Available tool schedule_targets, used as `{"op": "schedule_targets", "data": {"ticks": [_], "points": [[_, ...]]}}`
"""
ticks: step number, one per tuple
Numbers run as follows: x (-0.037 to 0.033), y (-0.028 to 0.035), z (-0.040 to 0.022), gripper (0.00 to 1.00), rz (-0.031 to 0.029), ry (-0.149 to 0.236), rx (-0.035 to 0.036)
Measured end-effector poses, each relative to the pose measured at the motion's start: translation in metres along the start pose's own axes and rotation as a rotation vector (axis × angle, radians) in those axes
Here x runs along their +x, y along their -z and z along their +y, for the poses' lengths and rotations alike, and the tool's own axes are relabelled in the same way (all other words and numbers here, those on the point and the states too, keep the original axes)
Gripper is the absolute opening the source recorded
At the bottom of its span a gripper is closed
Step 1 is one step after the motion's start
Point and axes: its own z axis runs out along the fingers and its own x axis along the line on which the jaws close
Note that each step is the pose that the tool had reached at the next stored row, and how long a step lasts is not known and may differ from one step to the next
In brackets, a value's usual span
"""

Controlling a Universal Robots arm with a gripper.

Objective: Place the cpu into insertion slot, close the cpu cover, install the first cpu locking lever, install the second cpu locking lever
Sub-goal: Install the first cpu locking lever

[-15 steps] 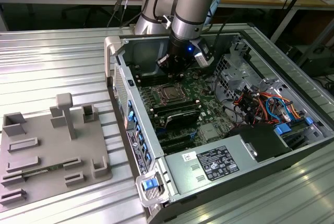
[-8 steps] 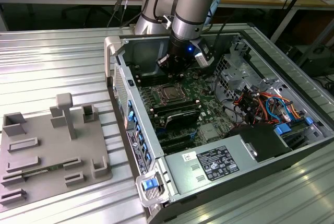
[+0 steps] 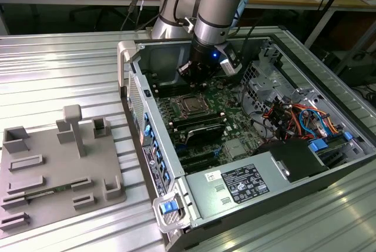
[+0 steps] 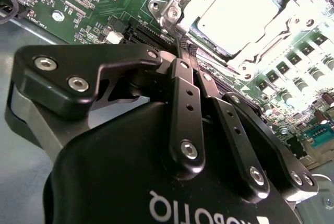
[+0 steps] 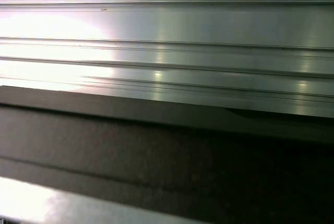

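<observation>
Ribbed metal counter (image 3: pixel 59 70) holds the open case (image 3: pixel 154 164); the cpu (image 4: pixel 237 10) lies in the insertion slot (image 4: pixel 159 9), cpu cover (image 4: pixel 271 31) framing it, clenched pincer (image 4: pixel 180 51) just beside. Probably light, stiff, fragile: grip edges only.

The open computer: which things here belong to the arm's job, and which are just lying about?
Job in hand: cpu; cpu cover framing it; insertion slot; end effector near the slot's corner.

Lying about: power supply box; grey holder plate; coloured cables; memory slots.
</observation>
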Motion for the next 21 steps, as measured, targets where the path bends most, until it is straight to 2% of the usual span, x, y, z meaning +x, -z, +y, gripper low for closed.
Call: {"op": "schedule_targets", "data": {"ticks": [10,12,16,19,21], "points": [[0.0019,-0.0013,0.0002,0.11,-0.0012,0.0,0.0005],[0.003,-0.0013,0.0003,0.11,-0.0031,0.0,0.0009],[0.0046,-0.0017,0.0005,0.11,-0.0188,0.0,0.0026],[0.0052,-0.0022,0.0005,0.11,-0.0397,0.001,0.0042],[0.0058,-0.0023,0.0006,0.11,-0.0433,0.001,0.0046]]}}
